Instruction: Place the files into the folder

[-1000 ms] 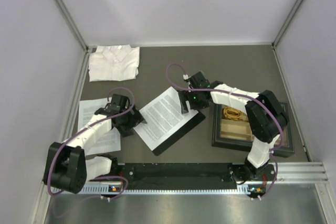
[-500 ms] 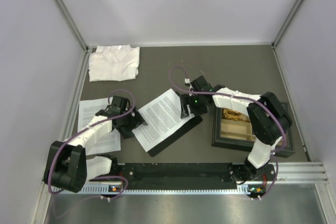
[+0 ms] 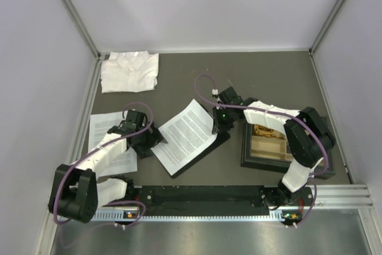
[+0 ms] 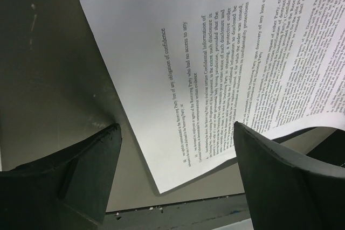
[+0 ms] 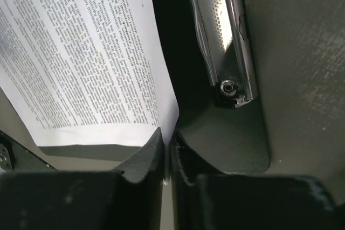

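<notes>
Right wrist view has the right jaws pinched on a corner of the sheet lying askew on the folder beside its clip, left jaws apart at its other end, so a slow, low drag should square it without creasing.

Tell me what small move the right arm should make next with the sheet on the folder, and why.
Probably slide the pinched corner a little toward the silver clip. The right claw is shut on a corner of the sheet, which lies skewed on the black folder with a gap to the clip, and the left claw stands open at its other end.
</notes>
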You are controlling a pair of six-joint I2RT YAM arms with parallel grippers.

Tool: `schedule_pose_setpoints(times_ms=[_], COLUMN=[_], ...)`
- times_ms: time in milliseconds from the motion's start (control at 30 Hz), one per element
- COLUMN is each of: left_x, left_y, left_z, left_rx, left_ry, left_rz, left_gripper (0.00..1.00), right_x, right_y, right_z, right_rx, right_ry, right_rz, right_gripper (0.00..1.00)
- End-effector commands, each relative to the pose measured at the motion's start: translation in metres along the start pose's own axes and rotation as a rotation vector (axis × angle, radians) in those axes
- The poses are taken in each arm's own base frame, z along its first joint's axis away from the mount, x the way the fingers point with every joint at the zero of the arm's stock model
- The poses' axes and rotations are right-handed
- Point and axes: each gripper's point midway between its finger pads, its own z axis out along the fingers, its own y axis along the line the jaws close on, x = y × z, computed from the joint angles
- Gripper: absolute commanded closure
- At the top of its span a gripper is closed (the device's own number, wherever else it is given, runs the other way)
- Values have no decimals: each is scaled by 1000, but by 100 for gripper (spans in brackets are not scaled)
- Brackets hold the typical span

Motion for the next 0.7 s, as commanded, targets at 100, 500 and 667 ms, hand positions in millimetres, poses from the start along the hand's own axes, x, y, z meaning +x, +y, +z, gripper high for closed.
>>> schedule_pose_setpoints(times_ms=[100,500,667], left_x=[-6,-2,-2], left_y=[-9,-33,-18], left_z=[-32,-47,-38], left_rx=[25,157,86], left_ry=[-60,-53,-58], left_rz=[55,55,19], left_gripper=[10,10,11], right_x=[7,18,18], right_y=[-2,-2,2], right_z=[-16,-9,-6], right_rx=[0,-2,9], right_ry=[-16,-24,-55], right_rz=[-20,85,102], right_gripper=[100,100,100])
